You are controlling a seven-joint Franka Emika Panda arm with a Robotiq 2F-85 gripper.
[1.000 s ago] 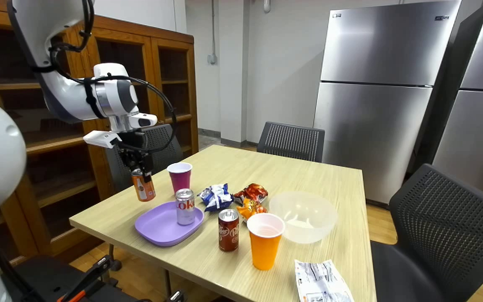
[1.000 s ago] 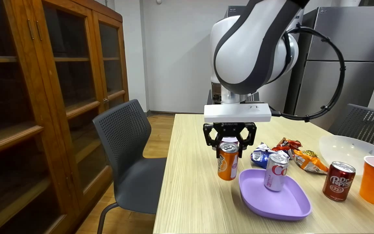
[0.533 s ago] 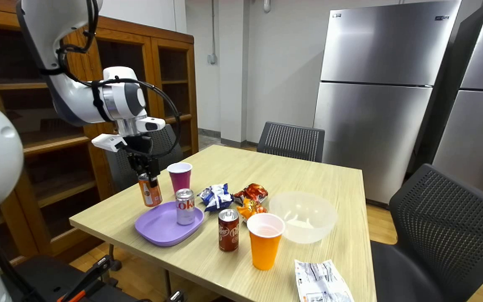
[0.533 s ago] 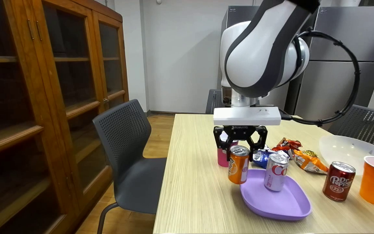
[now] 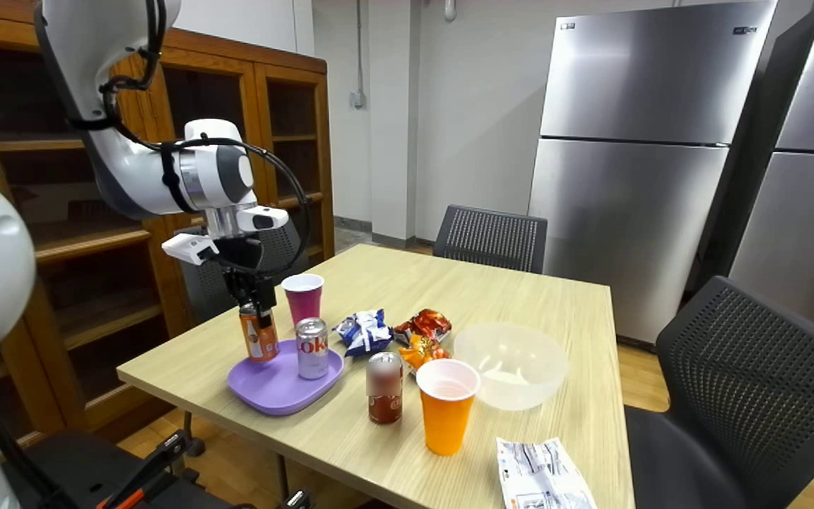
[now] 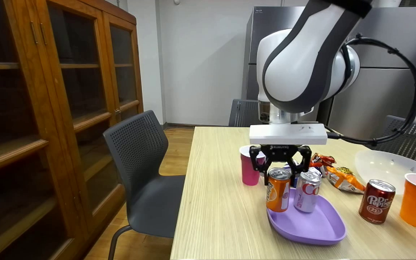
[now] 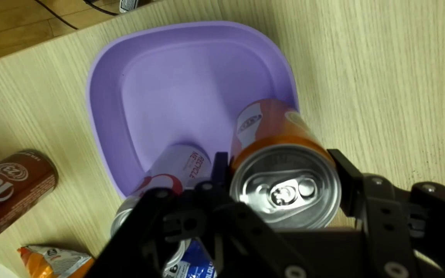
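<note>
Gripper [image 7: 280,173] clamps orange can [image 6: 278,191] at edge of purple plate [image 7: 176,85], not yet released; silver can [image 6: 307,193] already stands inside.

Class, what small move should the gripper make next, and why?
Probably nudge the orange can inward over the purple plate, clear of the Coke can. The gripper holds it, and the wrist view shows its lower end close to the plate's rim, with the Coke can standing nearby. Whether it touches the plate is unclear.

Soft light; orange can [image 7: 284,166] glints; red can [image 5: 385,396] partly blurred.
</note>
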